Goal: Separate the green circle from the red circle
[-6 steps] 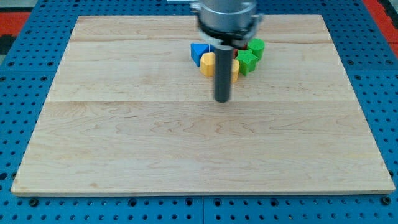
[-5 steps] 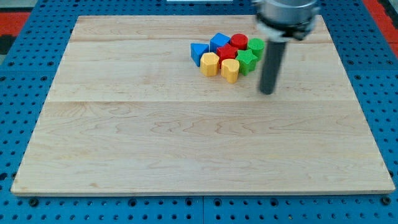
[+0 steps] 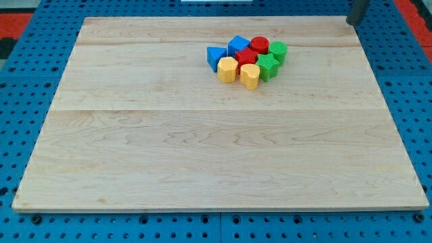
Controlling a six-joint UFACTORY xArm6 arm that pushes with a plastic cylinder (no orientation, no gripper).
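Note:
The green circle [image 3: 278, 50] sits at the right end of a tight cluster near the board's top middle. The red circle [image 3: 259, 45] touches it on its left. My tip [image 3: 354, 22] is at the view's top right, just past the board's top edge, far to the right of the cluster and apart from every block. Only the rod's lower end shows.
The cluster also holds a green star [image 3: 268, 66], another red block [image 3: 246, 57], a yellow heart [image 3: 250, 76], a yellow hexagon [image 3: 227, 69], a blue triangle [image 3: 215, 57] and a blue block [image 3: 237, 46]. The wooden board [image 3: 202, 155] lies on a blue pegboard.
The rod has swept from in front of the cluster to the right, then up to the view's top right corner. No block has moved.

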